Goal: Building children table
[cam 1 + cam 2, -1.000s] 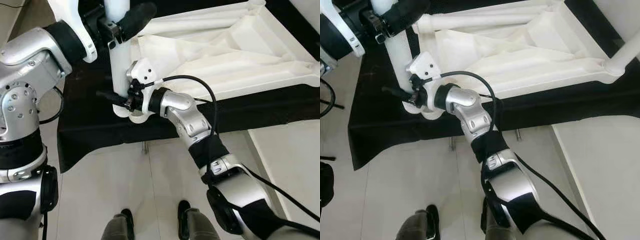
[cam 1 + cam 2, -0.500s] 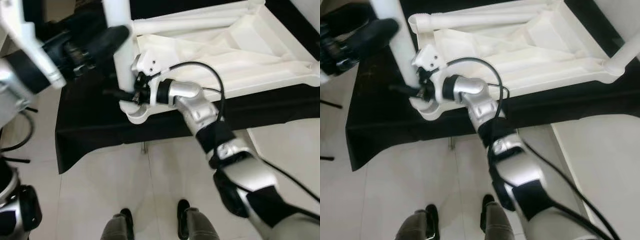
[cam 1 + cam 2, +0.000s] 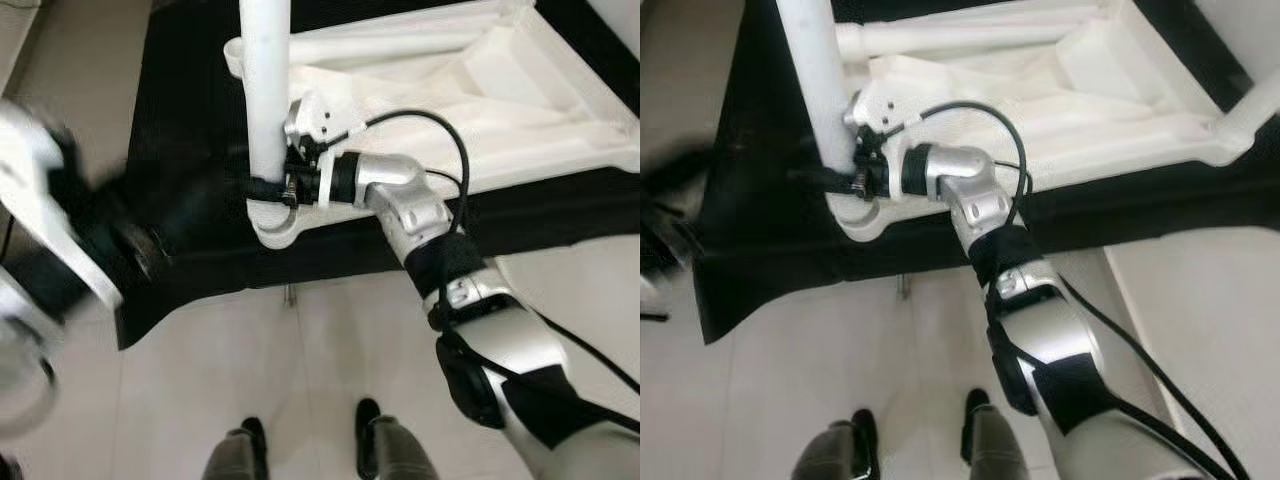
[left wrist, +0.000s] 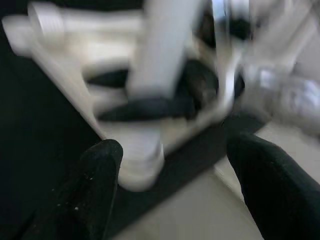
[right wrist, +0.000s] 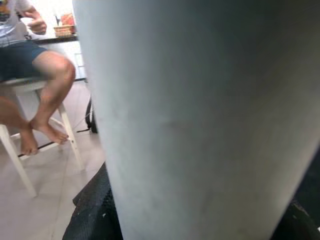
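Observation:
The white children's table (image 3: pixel 480 90) lies upside down on a black cloth (image 3: pixel 190 90). One white table leg (image 3: pixel 265 80) stands upright in the near-left corner socket (image 3: pixel 275 225). My right gripper (image 3: pixel 268 188) is shut on this leg just above the socket; in the right wrist view the leg (image 5: pixel 200 125) stands between the black fingers (image 5: pixel 92 215). My left gripper (image 3: pixel 190 215) is a blur low on the left, off the leg. In the left wrist view its fingers (image 4: pixel 95 185) stand wide apart, holding nothing, and face the leg's base (image 4: pixel 150 125).
Another white leg (image 3: pixel 1255 105) sticks up at the table's near right corner. The cloth's front edge (image 3: pixel 200 290) hangs over pale floor tiles, and my feet (image 3: pixel 300 440) stand just before it. A person (image 5: pixel 45 70) sits on a white stool in the right wrist view.
My left gripper has let go of the upper part of the leg and swung down and to the left. The right gripper has stayed on the leg near its base.

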Robot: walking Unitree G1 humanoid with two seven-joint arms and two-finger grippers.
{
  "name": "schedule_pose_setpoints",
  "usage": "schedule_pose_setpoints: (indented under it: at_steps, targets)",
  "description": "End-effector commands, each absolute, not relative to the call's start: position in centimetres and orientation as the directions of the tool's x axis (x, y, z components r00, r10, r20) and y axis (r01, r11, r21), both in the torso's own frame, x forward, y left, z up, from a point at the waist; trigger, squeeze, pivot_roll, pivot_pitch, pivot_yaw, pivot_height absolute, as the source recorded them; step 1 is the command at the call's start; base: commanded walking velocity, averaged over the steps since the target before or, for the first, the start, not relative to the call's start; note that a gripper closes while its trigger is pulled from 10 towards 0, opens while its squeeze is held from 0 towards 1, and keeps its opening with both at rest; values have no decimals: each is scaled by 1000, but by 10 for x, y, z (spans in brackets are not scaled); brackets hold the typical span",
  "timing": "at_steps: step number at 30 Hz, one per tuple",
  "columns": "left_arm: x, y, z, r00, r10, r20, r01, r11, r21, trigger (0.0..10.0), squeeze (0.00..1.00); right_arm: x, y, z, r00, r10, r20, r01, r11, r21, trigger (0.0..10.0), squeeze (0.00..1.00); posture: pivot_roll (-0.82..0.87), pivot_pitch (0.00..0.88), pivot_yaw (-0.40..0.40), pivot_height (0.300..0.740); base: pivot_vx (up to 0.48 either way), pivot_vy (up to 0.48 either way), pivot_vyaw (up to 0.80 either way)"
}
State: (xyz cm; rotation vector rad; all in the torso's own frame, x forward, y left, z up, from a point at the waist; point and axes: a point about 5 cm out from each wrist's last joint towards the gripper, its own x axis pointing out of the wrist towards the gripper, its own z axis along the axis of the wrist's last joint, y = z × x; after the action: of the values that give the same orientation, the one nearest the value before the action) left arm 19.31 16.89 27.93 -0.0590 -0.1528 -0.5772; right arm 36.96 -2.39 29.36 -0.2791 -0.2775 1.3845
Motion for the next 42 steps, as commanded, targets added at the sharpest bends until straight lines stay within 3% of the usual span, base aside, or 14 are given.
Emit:
schedule_pose_setpoints:
  at_steps: [1, 4, 6, 11, 15, 19, 20, 30, 37, 40, 42]
  targets:
    - [188, 167, 279, 854, -496, 160, 497, 867, 37, 10000, 0, 366, -18, 286, 124, 992, 15, -926, 122, -356, 0, 0, 103, 379, 21, 740, 0, 0, 0]
    - [190, 170, 269, 895, -426, 131, 429, 903, 2, 10000, 0, 364, -15, 281, 107, 994, 2, -930, 101, -353, 0, 0, 103, 384, 21, 740, 0, 0, 0]
    - [183, 167, 249, 915, -402, 34, 402, 915, 15, 10000, 0, 363, -12, 278, 100, 995, -14, -929, 88, -360, 0, 0, 102, 395, 19, 740, 0, 0, 0]
    - [171, 161, 225, 900, -430, -78, 431, 903, -3, 10000, 0, 363, -12, 279, 100, 995, -27, -927, 83, -367, 0, 0, 104, 410, 14, 740, 0, 0, 0]
    - [155, 142, 191, 886, -420, -195, 448, 883, 139, 10000, 0, 367, -14, 284, 108, 993, -42, -921, 84, -380, 0, 0, 109, 426, 12, 740, 0, 0, 0]
    - [155, 144, 192, 910, -383, -160, 405, 903, 141, 10000, 0, 367, -15, 286, 107, 993, -46, -919, 82, -386, 0, 0, 112, 437, 13, 740, 0, 0, 0]
    - [156, 152, 197, 938, -328, -111, 339, 935, 105, 10000, 0, 368, -16, 288, 103, 993, -55, -917, 74, -391, 0, 0, 118, 442, 12, 740, 0, 0, 0]
    - [149, 151, 197, 939, -340, -56, 344, 930, 127, 10000, 0, 367, -19, 288, 61, 993, -105, -915, 14, -404, 0, 0, 124, 466, 19, 740, 0, 0, 0]
    - [141, 146, 197, 939, -343, 1, 339, 927, 159, 10000, 0, 360, -18, 279, -79, 961, -264, -899, -183, -397, 0, 0, 133, 486, 7, 740, 0, 0, 0]
    - [140, 146, 197, 939, -343, 4, 338, 928, 159, 10000, 0, 360, -18, 278, -90, 957, -275, -897, -198, -395, 0, 0, 133, 486, 7, 740, 0, 0, 0]
    - [137, 147, 196, 941, -338, 12, 332, 930, 158, 10000, 0, 357, -14, 275, -138, 937, -321, -889, -260, -376, 0, 0, 135, 493, -4, 740, 0, 0, 0]
